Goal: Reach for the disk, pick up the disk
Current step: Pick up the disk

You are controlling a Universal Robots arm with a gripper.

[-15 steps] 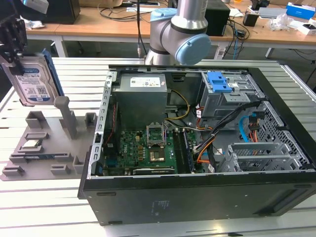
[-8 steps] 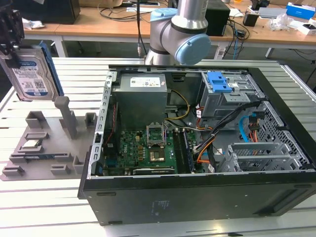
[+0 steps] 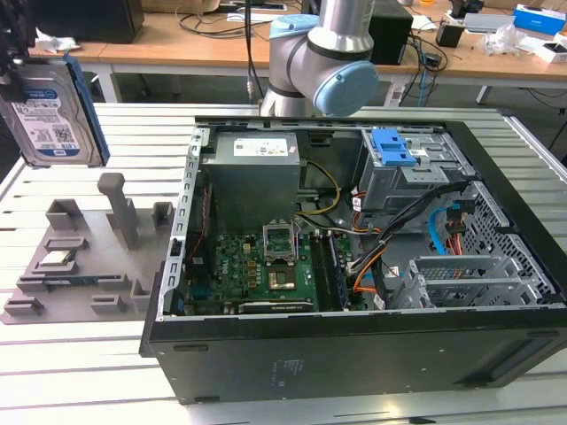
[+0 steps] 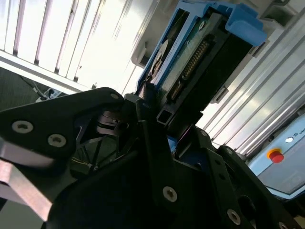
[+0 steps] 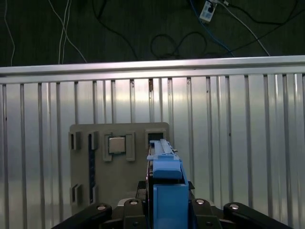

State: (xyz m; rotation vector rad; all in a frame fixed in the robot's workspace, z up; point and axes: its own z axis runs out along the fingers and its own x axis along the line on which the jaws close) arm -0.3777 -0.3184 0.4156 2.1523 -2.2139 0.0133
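Note:
The disk [image 3: 51, 115], silver-grey with a barcode label and blue side rails, hangs upright in the air at the exterior view's far left, above the slatted table. My gripper [image 3: 16, 55] is shut on its upper end. In the second wrist view the disk [image 4: 190, 52] sticks out from between the black fingers [image 4: 147, 133], its connector edge showing. In the first wrist view its blue rail [image 5: 166, 181] stands edge-on between the gripper's [image 5: 167, 210] two sides.
Below the disk lies a grey fixture plate [image 3: 89, 288] with a small square processor chip [image 3: 56, 258], also seen in the first wrist view as plate [image 5: 119, 183] and chip [image 5: 116, 144]. An open computer case [image 3: 354, 354] with a blue latch piece [image 3: 394, 146] takes up the exterior view's right. The arm's base [image 3: 319, 53] stands behind it.

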